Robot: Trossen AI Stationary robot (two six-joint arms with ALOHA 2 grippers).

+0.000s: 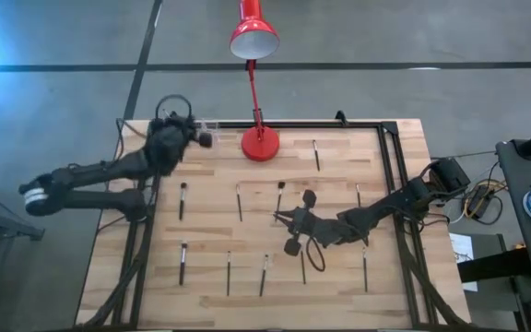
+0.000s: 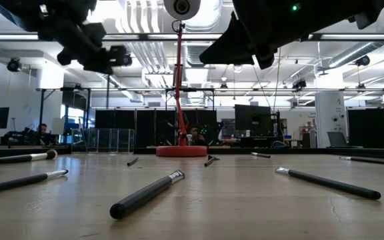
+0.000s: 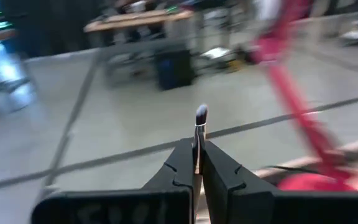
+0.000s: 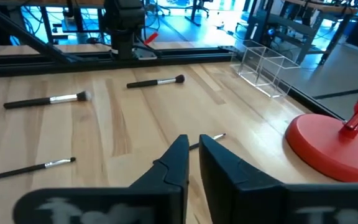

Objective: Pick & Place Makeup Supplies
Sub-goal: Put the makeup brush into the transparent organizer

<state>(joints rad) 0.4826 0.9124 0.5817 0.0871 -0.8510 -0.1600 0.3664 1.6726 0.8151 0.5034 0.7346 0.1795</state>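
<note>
Both arms are dark, nearly black, built of chunky jointed segments. The left arm (image 1: 109,175) carries a pale grey-white ring at its elbow, and a thin black cable loops above its wrist. The right arm (image 1: 385,207) has a black cable curling in a loop under its forearm and a boxy black base. The fingers (image 3: 180,171) are matte black, flat-sided wedges tapering forward, with small notched steps along their inner edges.

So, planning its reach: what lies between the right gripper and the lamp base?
One thin makeup brush, just ahead of the right gripper; then bare wood to the lamp base, in the high view.
</note>
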